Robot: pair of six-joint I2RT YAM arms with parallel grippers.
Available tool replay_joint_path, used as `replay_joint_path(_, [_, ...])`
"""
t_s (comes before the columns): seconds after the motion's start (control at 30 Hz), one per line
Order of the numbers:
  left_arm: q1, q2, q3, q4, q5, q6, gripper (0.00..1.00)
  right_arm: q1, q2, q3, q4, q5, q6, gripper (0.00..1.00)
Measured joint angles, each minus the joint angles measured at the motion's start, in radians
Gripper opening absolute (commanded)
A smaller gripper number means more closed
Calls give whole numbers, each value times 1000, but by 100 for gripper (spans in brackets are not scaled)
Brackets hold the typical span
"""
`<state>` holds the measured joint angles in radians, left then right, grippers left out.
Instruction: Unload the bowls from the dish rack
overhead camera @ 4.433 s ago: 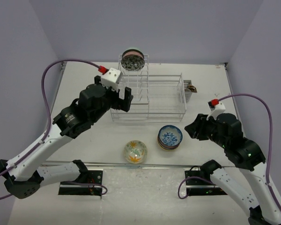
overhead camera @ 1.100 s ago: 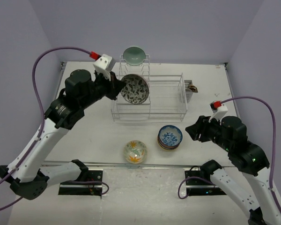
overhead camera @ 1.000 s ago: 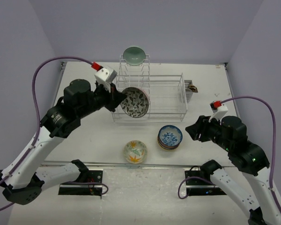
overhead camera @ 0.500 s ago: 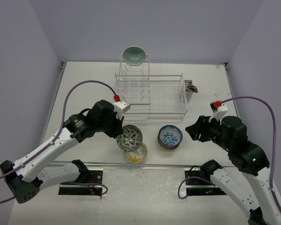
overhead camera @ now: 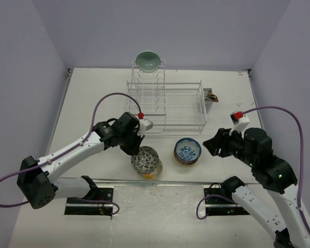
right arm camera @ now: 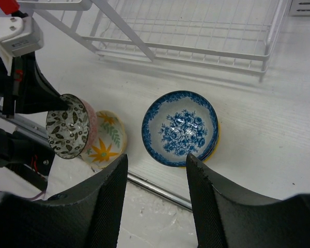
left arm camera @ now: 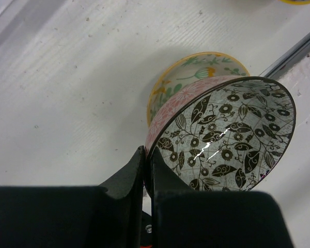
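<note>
Left wrist — patterned bowl (left arm camera: pixel 222 139), rim pinched between jaws

A white, matte rectangular worktop (overhead camera: pixel 93 103) with faint scuffs and dark specks filled the floor of the scene. Plain pale lilac walls (overhead camera: pixel 196 31) closed it in at the far edge and along the left and right edges. A thin silvery metal rail (overhead camera: pixel 196 183) ran along the near edge. In the far half, towards the right edge but apart from it, sat a small grey ribbed block (overhead camera: pixel 210 98) with something brown on its right side, too small to make out.
</note>
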<state>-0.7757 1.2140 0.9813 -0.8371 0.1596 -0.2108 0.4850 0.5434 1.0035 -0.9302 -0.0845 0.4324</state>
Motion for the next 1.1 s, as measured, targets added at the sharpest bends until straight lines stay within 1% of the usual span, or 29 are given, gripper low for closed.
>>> replay_joint_path(0.33, [0,101,-39,30,32,43,0,0,0,-15,1,-17,0,53])
replay_joint_path(0.8, [-9,142,-45,121,57,56,0,0,0,-19,1,-19,0,54])
replay_joint_path(1.1, [-12,150,-46,134,74,65,0,0,0,-19,1,-21,0,54])
